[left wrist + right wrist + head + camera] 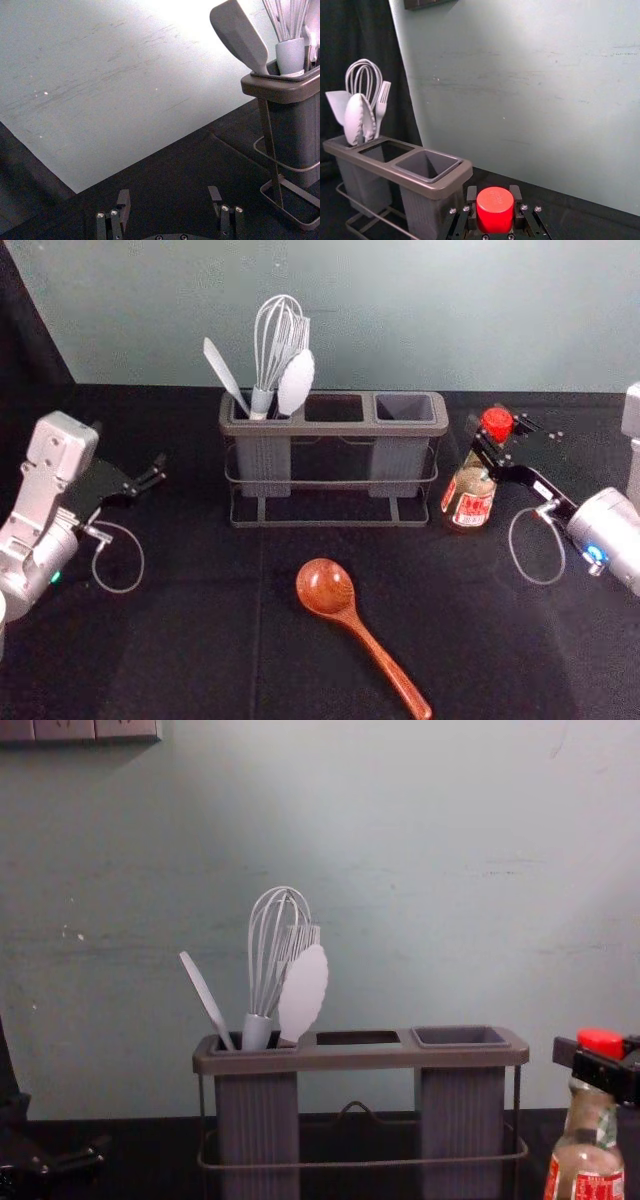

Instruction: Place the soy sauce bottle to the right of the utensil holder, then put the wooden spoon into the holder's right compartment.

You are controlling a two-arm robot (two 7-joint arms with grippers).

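In the head view, my right gripper (497, 439) is shut around the neck of the soy sauce bottle (471, 502), just right of the utensil holder (335, 428). The bottle leans slightly; whether its base touches the table, I cannot tell. The right wrist view has the red cap (495, 207) between the fingers of my right gripper (495, 202). The wooden spoon (365, 633) lies in front of the holder, bowl toward it. My left gripper (130, 452) is idle at the left, and its fingers stand apart in the left wrist view (169, 200). The holder's right compartment (460, 1037) is empty.
A whisk (275, 340), a spatula (226, 375) and other pale utensils rise from the holder's left compartment. Behind the black-covered table (190, 640) stands a pale wall (400, 310). The holder's wire frame (330, 524) reaches down around its compartments.
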